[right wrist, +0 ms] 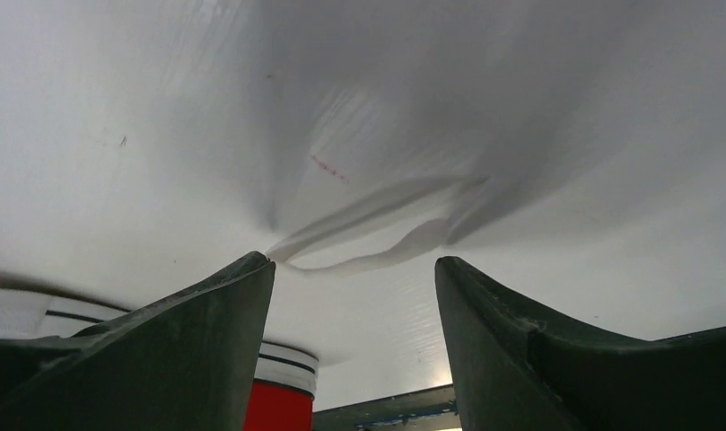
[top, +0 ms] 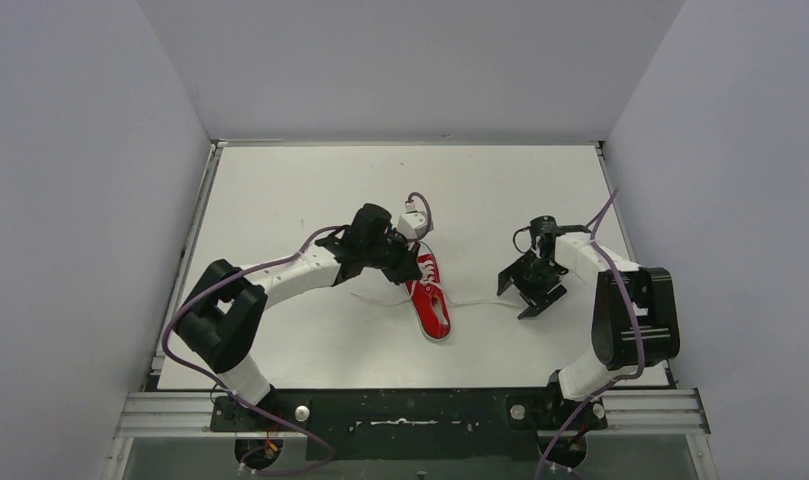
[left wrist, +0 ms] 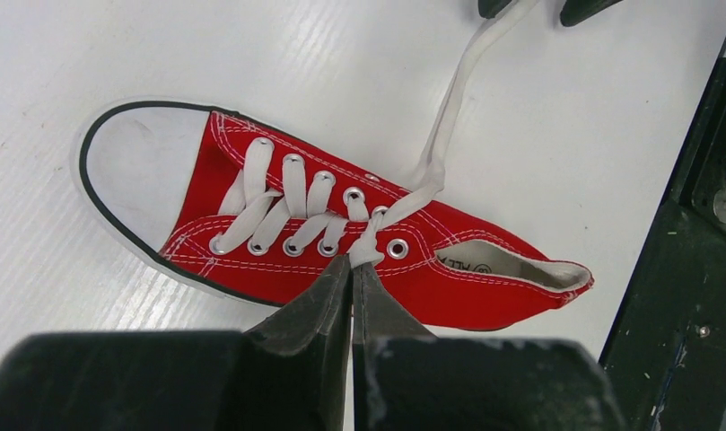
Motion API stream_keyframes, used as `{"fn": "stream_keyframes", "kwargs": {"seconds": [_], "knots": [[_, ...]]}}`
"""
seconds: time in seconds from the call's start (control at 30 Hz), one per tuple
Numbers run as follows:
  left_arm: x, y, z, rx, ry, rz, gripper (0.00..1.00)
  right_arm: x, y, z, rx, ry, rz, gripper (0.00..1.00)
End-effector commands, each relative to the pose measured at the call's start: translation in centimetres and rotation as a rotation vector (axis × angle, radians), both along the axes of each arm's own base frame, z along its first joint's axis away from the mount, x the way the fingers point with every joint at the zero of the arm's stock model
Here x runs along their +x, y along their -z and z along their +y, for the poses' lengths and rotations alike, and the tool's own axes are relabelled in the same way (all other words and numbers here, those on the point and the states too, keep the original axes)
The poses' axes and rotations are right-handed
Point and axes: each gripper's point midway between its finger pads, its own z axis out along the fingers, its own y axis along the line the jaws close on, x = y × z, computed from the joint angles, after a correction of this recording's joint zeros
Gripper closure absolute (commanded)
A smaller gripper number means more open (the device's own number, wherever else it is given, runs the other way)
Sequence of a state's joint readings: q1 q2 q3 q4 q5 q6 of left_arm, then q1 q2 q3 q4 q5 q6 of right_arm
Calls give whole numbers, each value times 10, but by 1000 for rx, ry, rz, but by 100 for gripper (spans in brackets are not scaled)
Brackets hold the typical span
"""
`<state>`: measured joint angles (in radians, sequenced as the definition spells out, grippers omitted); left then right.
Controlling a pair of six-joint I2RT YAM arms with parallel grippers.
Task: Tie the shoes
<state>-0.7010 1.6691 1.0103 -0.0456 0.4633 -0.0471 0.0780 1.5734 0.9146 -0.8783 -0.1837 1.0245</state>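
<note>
The red sneaker [top: 432, 302] lies on the white table with its toe towards the far side. In the left wrist view it [left wrist: 278, 224] shows its white toe cap at the left. My left gripper [top: 405, 262] sits over the top eyelets and is shut [left wrist: 353, 263] on a white lace [left wrist: 366, 250] right at the eyelets. The other lace [left wrist: 444, 135] runs out across the table to my right gripper [top: 533, 292]. That gripper is open [right wrist: 354, 262] and low over the table, with the blurred lace end [right wrist: 386, 256] lying just ahead of its fingers [right wrist: 217, 332].
Another lace strand [top: 375, 298] trails on the table left of the shoe. The shoe's heel [right wrist: 283, 395] shows low in the right wrist view. The black frame rail [top: 410, 410] runs along the near table edge. Grey walls stand on three sides.
</note>
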Motion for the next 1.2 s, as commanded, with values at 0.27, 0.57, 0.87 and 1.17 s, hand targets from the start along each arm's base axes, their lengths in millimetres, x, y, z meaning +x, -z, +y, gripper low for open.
{"fn": "stream_keyframes", "kwargs": {"seconds": [0.27,0.57,0.87,1.17], "knots": [[2,-33,-16,-84,159,-219,100,45,17,-24,-73,142,-161,81],[1,-36,-25,-139,221,-276,100,183,-93,118,417,-646,-802,100],[-4,-31,-15,-136,209,-322,100,151,-147,280,905,-934,-870,100],[-10,-28,-9,-202,210,-435,100,54,-86,301,965,-935,-237,100]]}}
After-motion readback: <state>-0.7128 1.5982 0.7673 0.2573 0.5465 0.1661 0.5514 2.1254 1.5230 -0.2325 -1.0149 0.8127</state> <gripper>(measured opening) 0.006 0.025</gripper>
